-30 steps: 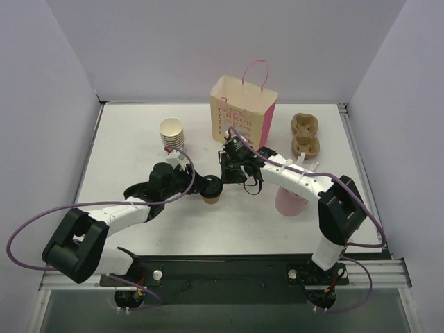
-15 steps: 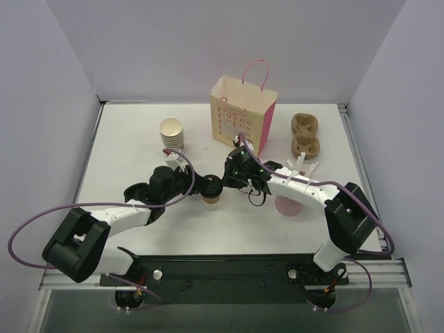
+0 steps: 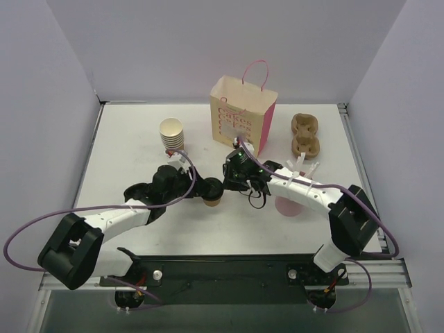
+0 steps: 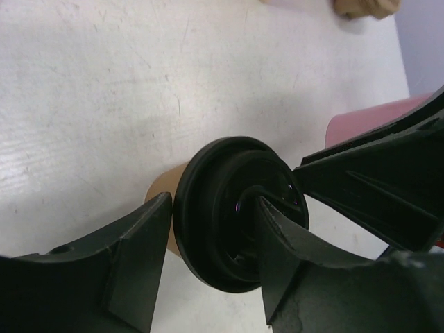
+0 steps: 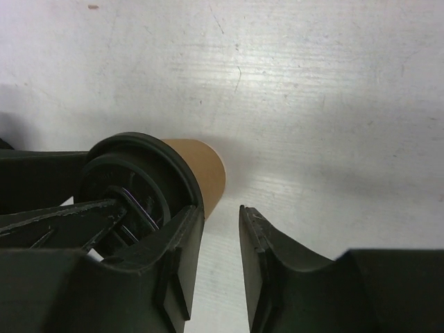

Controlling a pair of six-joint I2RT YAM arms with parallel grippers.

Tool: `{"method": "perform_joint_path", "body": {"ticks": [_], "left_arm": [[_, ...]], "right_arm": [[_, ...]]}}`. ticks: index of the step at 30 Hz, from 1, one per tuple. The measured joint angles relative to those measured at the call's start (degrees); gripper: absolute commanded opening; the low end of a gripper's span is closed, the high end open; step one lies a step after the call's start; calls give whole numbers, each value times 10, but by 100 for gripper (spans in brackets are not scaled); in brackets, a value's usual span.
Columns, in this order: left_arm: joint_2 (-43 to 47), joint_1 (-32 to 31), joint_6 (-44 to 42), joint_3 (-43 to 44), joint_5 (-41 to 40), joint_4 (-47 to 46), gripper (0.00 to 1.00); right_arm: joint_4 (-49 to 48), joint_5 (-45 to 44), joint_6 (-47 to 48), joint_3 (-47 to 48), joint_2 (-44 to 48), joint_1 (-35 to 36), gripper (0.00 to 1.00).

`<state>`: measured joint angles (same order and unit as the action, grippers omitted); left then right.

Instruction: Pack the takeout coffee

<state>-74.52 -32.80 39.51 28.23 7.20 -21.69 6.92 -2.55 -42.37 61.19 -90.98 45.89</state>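
Observation:
The takeout coffee (image 3: 214, 197), a small tan cup under a black lid, stands mid-table between both arms. My left gripper (image 3: 203, 187) is open at its left side. In the left wrist view (image 4: 215, 201) one finger sits just beside the lid's rim and the other reaches over the lid (image 4: 208, 239). My right gripper (image 3: 227, 182) is at the cup's right. Its narrowly parted fingers (image 5: 179, 257) show only bare table between them (image 5: 220, 209), and the left one rests against the lid's edge by the cup wall (image 5: 205, 173).
A cream and pink paper bag (image 3: 239, 114) stands open behind the cup. A stack of lidless paper cups (image 3: 171, 133) is at back left and cardboard cup carriers (image 3: 305, 135) at back right. A pink cup (image 3: 286, 206) stands partly under the right arm.
The right gripper has barely moved, still up against the coffee, and its jaws have parted a little. The left gripper's fingers have spread slightly at the lid.

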Motion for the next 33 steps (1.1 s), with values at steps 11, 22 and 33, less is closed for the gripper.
{"method": "perform_joint_path", "body": {"ticks": [11, 22, 33], "left_arm": [[3, -4, -48, 179, 9, 267, 71], [45, 94, -76, 244, 2, 386, 94], [225, 161, -136, 243, -89, 517, 97]], "right_arm": [[113, 9, 58, 71, 11, 3, 49], [141, 18, 101, 142, 9, 39, 69], [175, 2, 143, 239, -89, 70, 69]]}}
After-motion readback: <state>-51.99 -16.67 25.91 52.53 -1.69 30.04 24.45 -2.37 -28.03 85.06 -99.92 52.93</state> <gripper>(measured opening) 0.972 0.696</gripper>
